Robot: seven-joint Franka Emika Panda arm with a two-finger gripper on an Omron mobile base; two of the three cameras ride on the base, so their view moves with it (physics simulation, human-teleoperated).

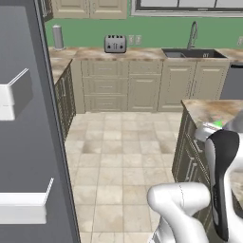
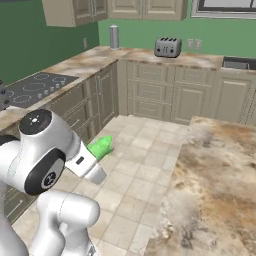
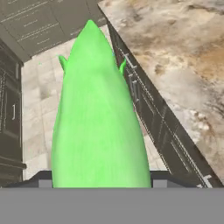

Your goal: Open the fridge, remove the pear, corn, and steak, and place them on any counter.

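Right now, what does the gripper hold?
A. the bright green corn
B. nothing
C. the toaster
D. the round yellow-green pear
A: the hand view has the long, tapered bright green corn rising from between the finger tips of the gripper, and in the right base view it sticks out past the hand above the floor.

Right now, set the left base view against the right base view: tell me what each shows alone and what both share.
Left base view alone: the open fridge door with white shelves, and the sink's faucet. Right base view alone: the stovetop. Both share the toaster, the marbled counter and beige cabinets.
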